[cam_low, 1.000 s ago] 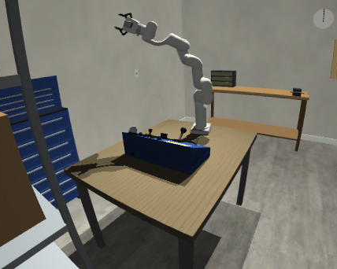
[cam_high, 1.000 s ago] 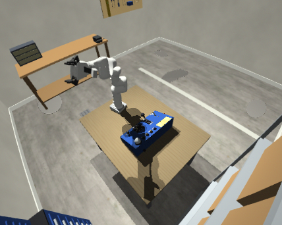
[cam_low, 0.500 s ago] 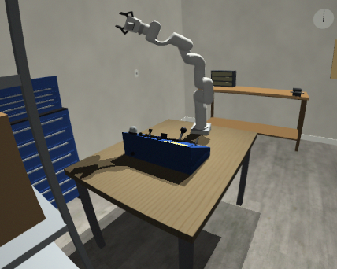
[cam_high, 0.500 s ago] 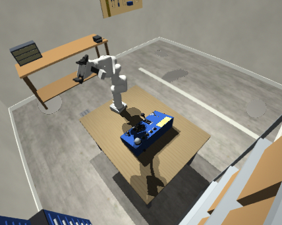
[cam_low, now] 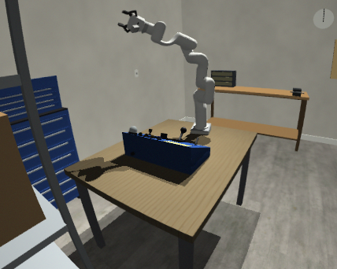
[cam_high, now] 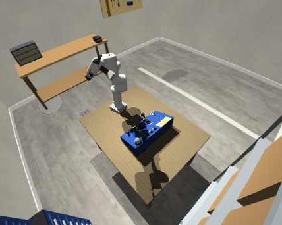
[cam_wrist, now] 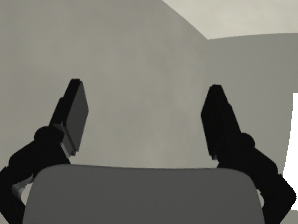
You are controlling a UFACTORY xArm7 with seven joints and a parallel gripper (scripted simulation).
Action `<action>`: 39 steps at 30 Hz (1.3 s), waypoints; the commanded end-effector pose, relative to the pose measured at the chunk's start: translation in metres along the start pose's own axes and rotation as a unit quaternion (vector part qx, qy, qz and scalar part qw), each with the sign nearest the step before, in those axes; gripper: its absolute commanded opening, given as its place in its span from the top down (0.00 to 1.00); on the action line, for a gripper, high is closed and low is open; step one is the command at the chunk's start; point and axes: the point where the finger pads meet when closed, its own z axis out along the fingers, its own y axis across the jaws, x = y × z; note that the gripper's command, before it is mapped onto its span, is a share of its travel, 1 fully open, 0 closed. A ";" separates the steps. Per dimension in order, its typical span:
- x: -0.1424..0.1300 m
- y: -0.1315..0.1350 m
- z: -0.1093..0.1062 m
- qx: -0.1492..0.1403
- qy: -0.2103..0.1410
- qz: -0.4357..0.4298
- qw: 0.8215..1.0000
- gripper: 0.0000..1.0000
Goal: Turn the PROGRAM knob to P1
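Note:
The blue console (cam_high: 163, 127) (cam_low: 158, 154) stands on the wooden table (cam_high: 188, 138) (cam_low: 209, 193), with several small dark knobs and levers and a pale round knob (cam_high: 138, 141) (cam_low: 133, 129) on top. The labels are too small to read, so I cannot tell which control is the PROGRAM knob or where it points. The arm's shadow falls over part of the console's top. My gripper (cam_low: 121, 19) (cam_wrist: 145, 96) is open and empty. It is raised high above the table, well away from the console, and the wrist view shows only walls and ceiling between and beyond the fingers.
A black ball-topped lever (cam_high: 143, 115) (cam_low: 183, 130) sticks up from the console on the side toward the arm's base (cam_high: 118, 107) (cam_low: 201, 128). A workbench (cam_high: 66, 50) (cam_low: 261, 92) stands behind the arm. Blue drawer cabinets (cam_low: 44, 130) and a shelf with boxes stand beyond the table.

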 end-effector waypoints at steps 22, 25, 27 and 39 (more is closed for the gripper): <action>0.169 0.109 -0.099 -0.152 0.194 -0.326 0.913 0.00; 0.199 0.123 -0.127 -0.191 0.215 -0.383 0.878 0.00; 0.228 0.136 -0.158 -0.232 0.233 -0.441 0.835 0.00; 0.315 0.154 -0.274 -0.363 0.258 -0.609 0.656 0.00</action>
